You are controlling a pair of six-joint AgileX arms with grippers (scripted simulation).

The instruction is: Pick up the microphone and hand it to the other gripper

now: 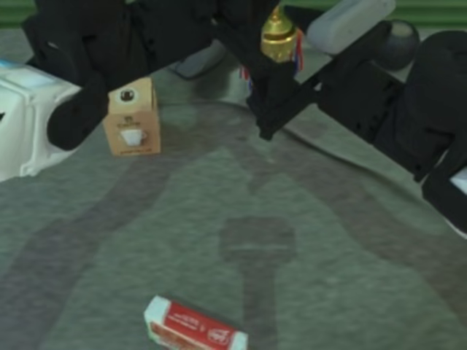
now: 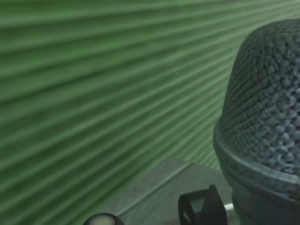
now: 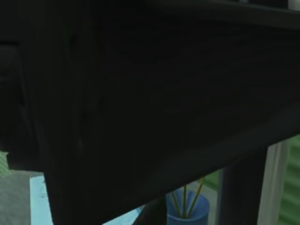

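**Task status.** The microphone [image 2: 267,117] is sitting off the counter [image 1: 350,277]. In the left wrist view its grey mesh head is filling the right side of the frame, very close to the lens, with a green ribbed wall behind it and a strip of counter showing lower down. The pickup is therefore judged complete. The transfer to the other claw is judged to be in hand but not confirmed. In the top view the microphone cannot be made out among the black arm parts.

**Arm pose.** Both arms are standing raised and are crowding the upper part of the top view.
- The left arm [image 1: 109,44] is reaching across from the upper left, and the left claw [image 1: 248,80] is lying upper centre, just beside the gold trophy [image 1: 279,33].
- The right arm [image 1: 408,109] is reaching in from the upper right, and the right claw [image 1: 284,109] is pointing toward the same spot. The two claws are converging there.

**Claw state.** It cannot be told for either claw whether it is open, closed or gripping the microphone. The right wrist view is dark across most of its frame.

**Surroundings.** A brown carton [image 1: 133,120] is standing at upper left, and a red-and-white box [image 1: 193,332] is lying at the lower edge, well apart from the arms.
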